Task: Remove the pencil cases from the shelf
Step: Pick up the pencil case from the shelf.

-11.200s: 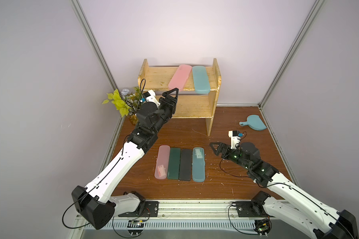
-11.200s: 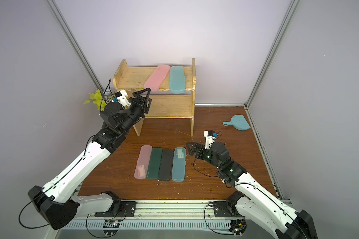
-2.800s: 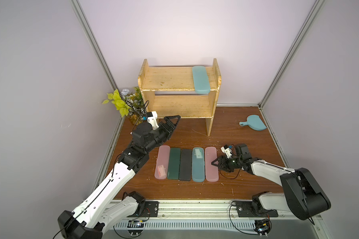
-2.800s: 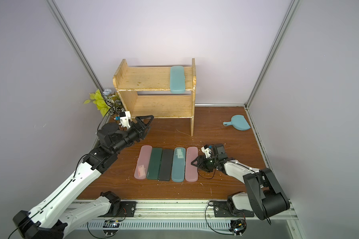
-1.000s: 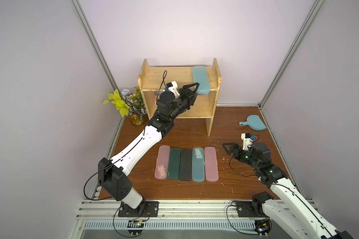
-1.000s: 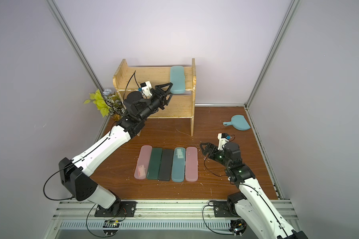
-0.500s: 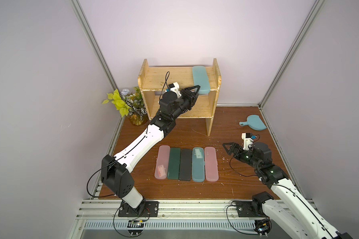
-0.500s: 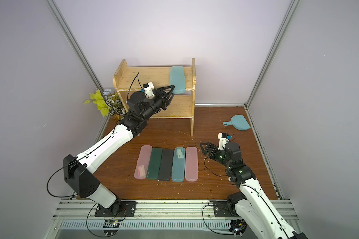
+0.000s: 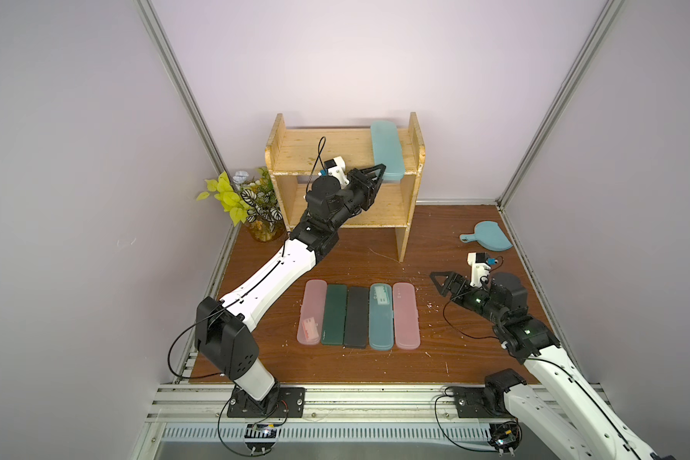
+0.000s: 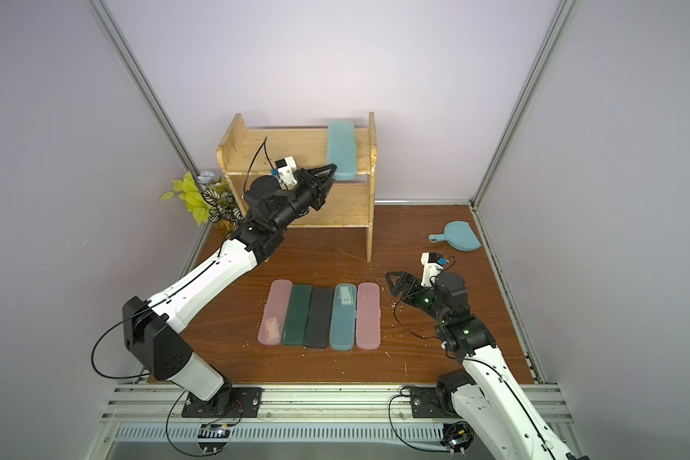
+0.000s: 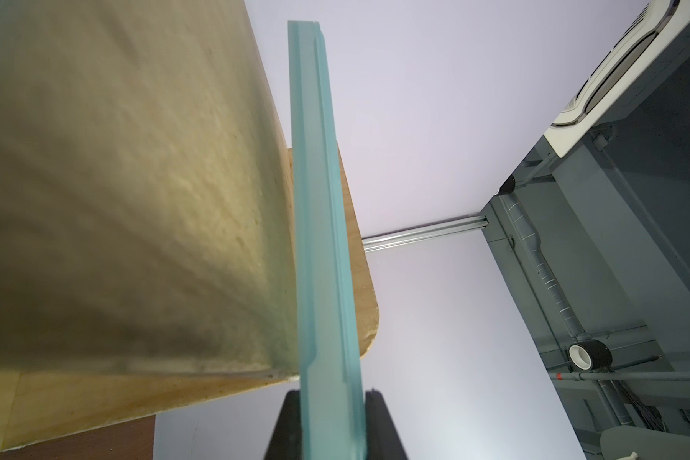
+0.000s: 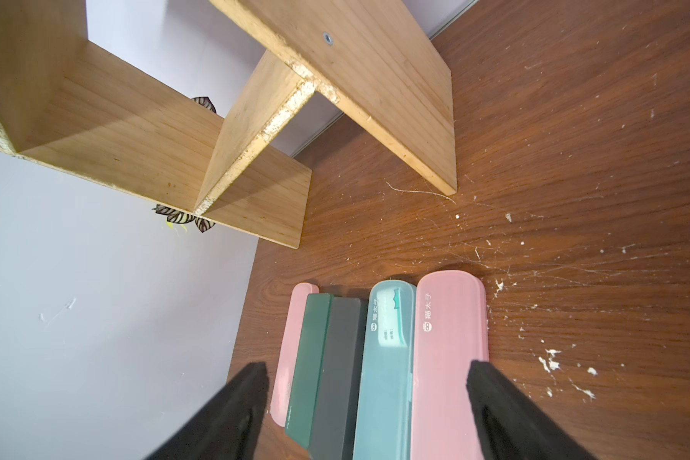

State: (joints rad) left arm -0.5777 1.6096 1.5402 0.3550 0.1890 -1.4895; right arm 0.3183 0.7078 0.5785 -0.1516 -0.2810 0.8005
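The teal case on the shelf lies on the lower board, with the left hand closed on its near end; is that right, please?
Not quite: the teal case lies on the top board of the shelf, as both top views show. The left hand is indeed closed on its near end.

Arms (image 9: 267, 278): white link shells (image 9: 558, 378), black joint housings (image 9: 226, 342), looped black cables (image 9: 169, 354). On left gripper (image 9: 381, 170) and right gripper (image 9: 436, 278): black triangular-framed fingers (image 12: 232, 414).
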